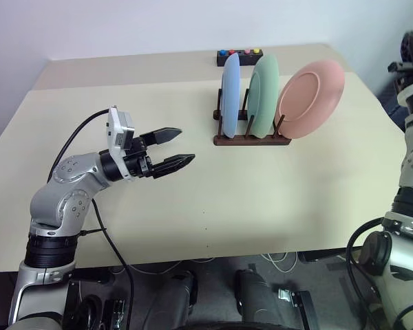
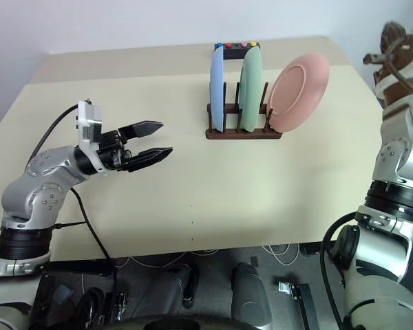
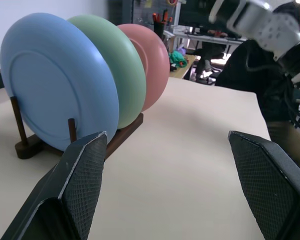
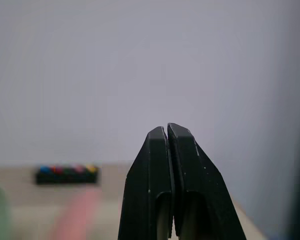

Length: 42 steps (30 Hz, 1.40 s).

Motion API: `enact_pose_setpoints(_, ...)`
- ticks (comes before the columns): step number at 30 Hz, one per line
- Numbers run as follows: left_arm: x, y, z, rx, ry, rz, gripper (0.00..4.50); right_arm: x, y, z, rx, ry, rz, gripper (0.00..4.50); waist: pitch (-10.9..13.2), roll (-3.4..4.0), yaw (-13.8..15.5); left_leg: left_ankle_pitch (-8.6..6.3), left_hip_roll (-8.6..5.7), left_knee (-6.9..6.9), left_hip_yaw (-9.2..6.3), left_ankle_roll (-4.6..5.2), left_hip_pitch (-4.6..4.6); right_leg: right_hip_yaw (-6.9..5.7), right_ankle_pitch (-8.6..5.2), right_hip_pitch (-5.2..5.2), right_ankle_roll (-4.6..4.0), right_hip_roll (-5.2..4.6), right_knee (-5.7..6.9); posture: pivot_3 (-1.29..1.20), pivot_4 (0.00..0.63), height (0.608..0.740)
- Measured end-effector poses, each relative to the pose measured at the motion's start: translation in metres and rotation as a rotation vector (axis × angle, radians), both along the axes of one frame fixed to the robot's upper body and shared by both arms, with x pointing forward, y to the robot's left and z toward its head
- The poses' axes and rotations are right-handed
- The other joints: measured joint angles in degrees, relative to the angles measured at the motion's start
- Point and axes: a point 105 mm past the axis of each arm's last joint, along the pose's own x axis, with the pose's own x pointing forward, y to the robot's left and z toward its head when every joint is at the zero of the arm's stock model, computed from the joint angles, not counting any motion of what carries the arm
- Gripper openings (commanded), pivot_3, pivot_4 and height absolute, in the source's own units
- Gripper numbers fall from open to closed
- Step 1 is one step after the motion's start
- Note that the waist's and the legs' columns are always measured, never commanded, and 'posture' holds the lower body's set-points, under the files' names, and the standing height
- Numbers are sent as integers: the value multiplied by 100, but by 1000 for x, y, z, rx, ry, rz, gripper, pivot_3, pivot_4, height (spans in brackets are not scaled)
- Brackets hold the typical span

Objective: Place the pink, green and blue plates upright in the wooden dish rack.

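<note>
Blue plate [image 3: 55, 80], green plate [image 3: 117, 70] upright, pink plate [image 3: 150, 62] leaning right in wooden rack [image 3: 122, 135], left claw [image 3: 165, 185] open

Soft, even room light falls from above. The tabletop [image 1: 193, 206] is bright and free of glare, and the rack [image 1: 251, 139] with its three plates casts only a faint shadow. Both head views are sharp except for the moving right claw in the upper right corner. In the left wrist view the blue plate [image 3: 55, 80] is crisp, while the room behind it softens. In the right wrist view the black button box [image 4: 66, 174] and the table's far edge are blurred, and the wall fades darker toward one side.
</note>
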Motion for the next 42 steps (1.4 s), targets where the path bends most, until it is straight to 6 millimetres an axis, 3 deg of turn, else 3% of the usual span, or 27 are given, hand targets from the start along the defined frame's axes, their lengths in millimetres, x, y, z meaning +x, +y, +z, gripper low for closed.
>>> enact_pose_setpoints(5,0,-1,0,1,-1,-6,3987,13,4,-51,-80,195,-17,40,0,4,-33,1,3,-1,6,0,3,6,0,-2,0,3,4,0,150,740)
enact_pose_setpoints(12,0,0,0,2,-1,-5,3987,22,32,-65,-58,220,110,40,0,4,-2,2,2,3,6,-3,2,6,0,0,0,3,2,0,150,740)
enact_pose_setpoints(20,0,0,0,2,0,-3,3987,22,54,-63,-81,240,226,40,0,4,6,1,2,4,5,-2,2,6,0,0,0,2,1,0,150,740)
enact_pose_setpoints(32,0,0,0,1,0,-1,3987,15,87,-43,-140,181,374,40,0,4,6,1,2,3,4,-1,2,6,0,0,0,2,2,0,150,740)
enact_pose_setpoints(42,1,0,0,0,1,8,3987,15,92,-40,-146,175,396,40,0,4,8,1,2,4,4,-1,2,6,0,0,0,2,2,0,150,740)
